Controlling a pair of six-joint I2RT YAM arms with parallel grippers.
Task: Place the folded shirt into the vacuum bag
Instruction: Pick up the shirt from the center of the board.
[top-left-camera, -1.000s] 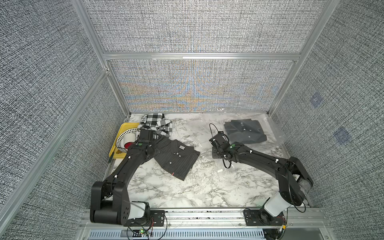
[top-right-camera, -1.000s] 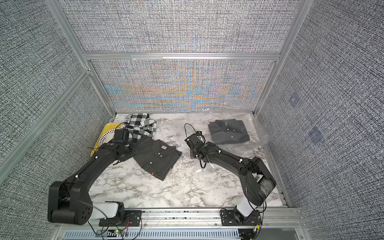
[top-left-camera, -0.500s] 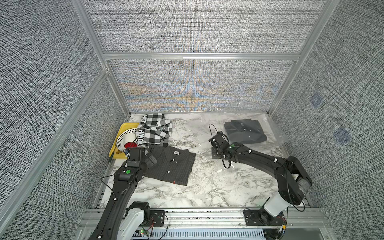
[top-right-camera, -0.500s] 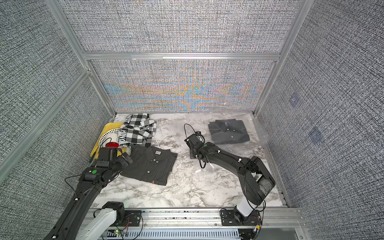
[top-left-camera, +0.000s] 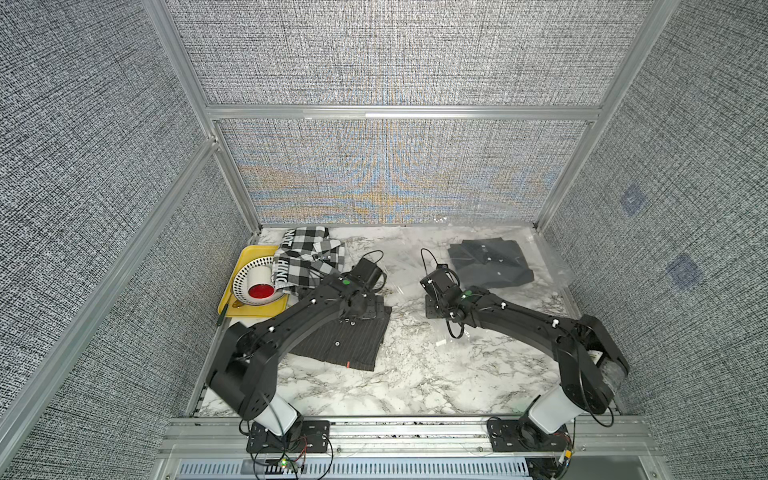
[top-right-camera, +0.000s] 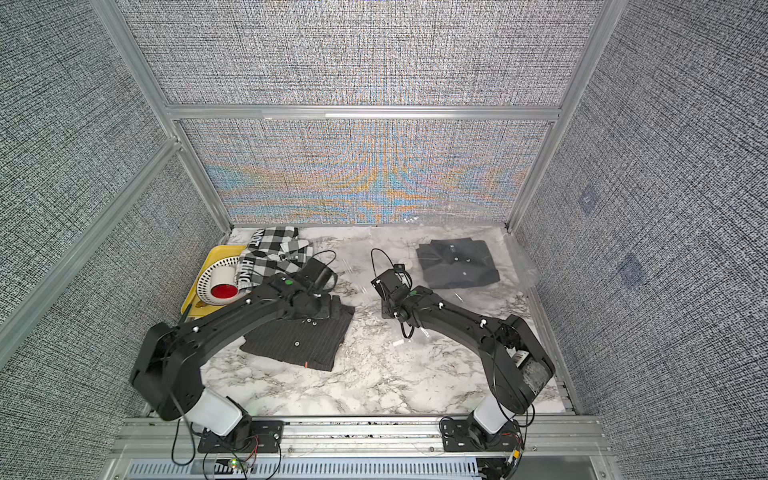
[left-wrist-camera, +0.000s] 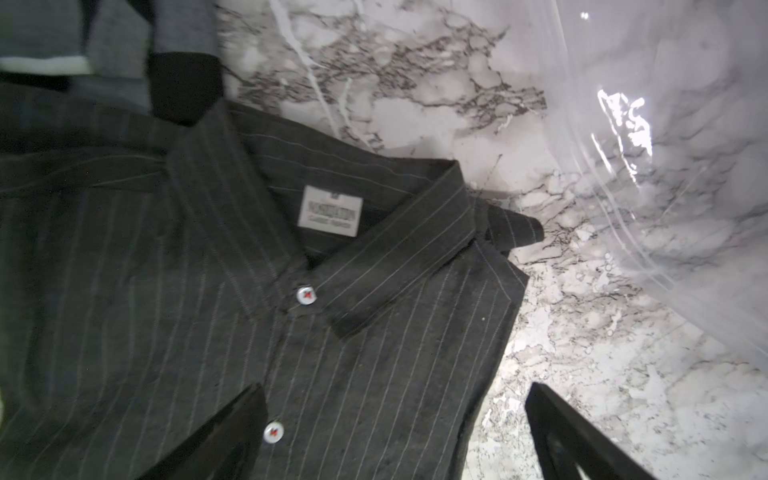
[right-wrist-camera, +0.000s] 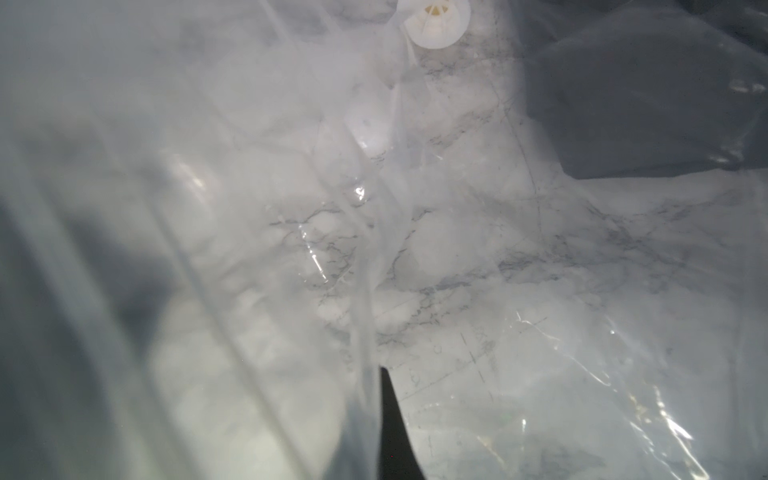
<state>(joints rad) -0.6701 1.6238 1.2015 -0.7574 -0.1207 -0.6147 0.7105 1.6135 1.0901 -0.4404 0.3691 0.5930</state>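
left gripper (left-wrist-camera: 397, 388): we see its fingers (left-wrist-camera: 216, 432) spread wide, gripping nothing.
pinstriped shirt (top-left-camera: 340, 340): folded, collar up, flat on the marble table (top-left-camera: 415, 374). It lies under one left finger, while the other hangs over bare marble just past the shirt's edge.
right gripper (right-wrist-camera: 384, 374): fingers pressed together; we read them as pinching a fold of film.
vacuum bag (right-wrist-camera: 540, 374): spreads outward from the right fingertips; its curved edge lies near the left fingers, apart from the pinstriped shirt.
valve (right-wrist-camera: 436, 20): beyond the right fingertips, on the film.
grey shirt (top-left-camera: 490, 266): inside the bag, past the right fingers.
checked shirt (top-left-camera: 307, 262): beyond the left fingers, overlapping the yellow tray (top-left-camera: 253, 251).
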